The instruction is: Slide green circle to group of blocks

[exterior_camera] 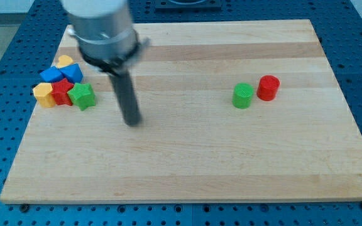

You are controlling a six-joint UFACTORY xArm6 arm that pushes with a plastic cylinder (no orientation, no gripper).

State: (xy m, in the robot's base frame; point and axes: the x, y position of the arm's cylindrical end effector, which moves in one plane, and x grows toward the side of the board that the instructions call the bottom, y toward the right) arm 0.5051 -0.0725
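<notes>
My tip [132,122] rests on the bare wooden counter [187,163]; there are no jaws here, just the dark rod. Its upper housing is blurred and cut off at the view's top. Just to the view's left sits a cluster: green star [82,96], red block [62,91], two yellow blocks [43,94] [64,61], and two blue blocks [73,72] [51,75], their shapes hard to make out. The green circle [243,95] lies well apart to the view's right of my tip, beside a red cylinder [268,87].
</notes>
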